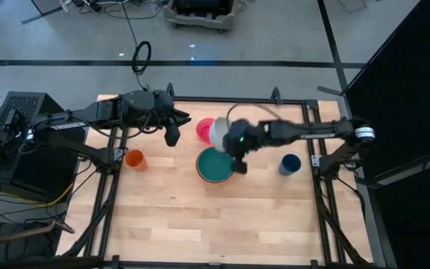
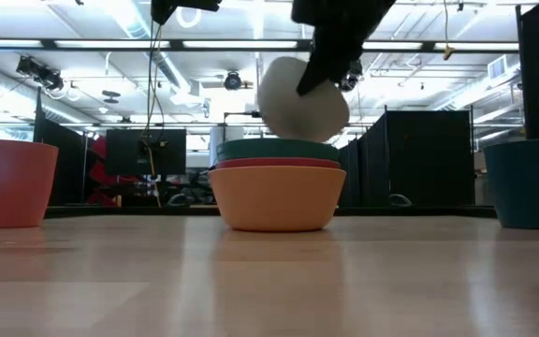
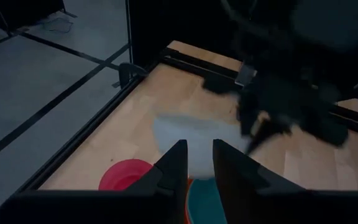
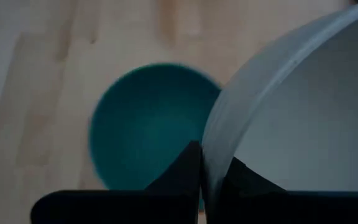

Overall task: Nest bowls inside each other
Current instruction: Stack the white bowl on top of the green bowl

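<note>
A lab or open office: a framed wooden table (image 1: 200,217) on grey taped floor, ceiling pipes (image 2: 157,56), monitors (image 2: 143,150) and dark partitions (image 2: 419,154) behind.

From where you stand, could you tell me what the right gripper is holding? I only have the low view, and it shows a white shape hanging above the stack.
Observer: The right gripper is shut on the white bowl, pinching its rim.
Operator: Thank you. Is it lined up over the stack?
Observer: Partly. From above, the white bowl sits over the far edge of the teal bowl.
Operator: And where is the pink bowl?
Observer: On the table, beyond the stack, partly hidden by the white bowl.
</note>
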`<state>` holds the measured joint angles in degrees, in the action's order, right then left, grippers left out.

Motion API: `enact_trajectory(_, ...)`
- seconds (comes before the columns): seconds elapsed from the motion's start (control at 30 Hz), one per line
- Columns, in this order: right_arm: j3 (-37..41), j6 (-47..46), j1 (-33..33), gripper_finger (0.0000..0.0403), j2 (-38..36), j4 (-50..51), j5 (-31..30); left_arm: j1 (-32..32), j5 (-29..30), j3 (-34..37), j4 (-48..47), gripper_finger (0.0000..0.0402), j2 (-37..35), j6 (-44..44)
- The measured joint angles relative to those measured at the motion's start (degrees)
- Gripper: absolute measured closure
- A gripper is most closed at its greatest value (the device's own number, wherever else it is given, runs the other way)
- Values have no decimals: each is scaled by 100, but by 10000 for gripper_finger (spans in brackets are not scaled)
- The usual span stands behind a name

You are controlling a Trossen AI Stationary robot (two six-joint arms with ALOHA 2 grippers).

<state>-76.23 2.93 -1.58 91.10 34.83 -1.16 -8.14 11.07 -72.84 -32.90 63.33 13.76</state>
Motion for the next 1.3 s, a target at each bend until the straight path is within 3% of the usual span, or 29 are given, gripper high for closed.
enact_trajectory(0.33, -11, 27, 787, 403, 532, -121, -1, 0, 48, 0, 3, 343, 0, 2)
enact_trajectory(1.07, -320, -297, 772, 366, 952, -133, 275, 0, 52, 0, 2, 348, 0, 0)
enact_trajectory(1.3, -446, -318, 617, 298, 956, -172, 268, 0, 53, 0, -1, 346, 0, 1)
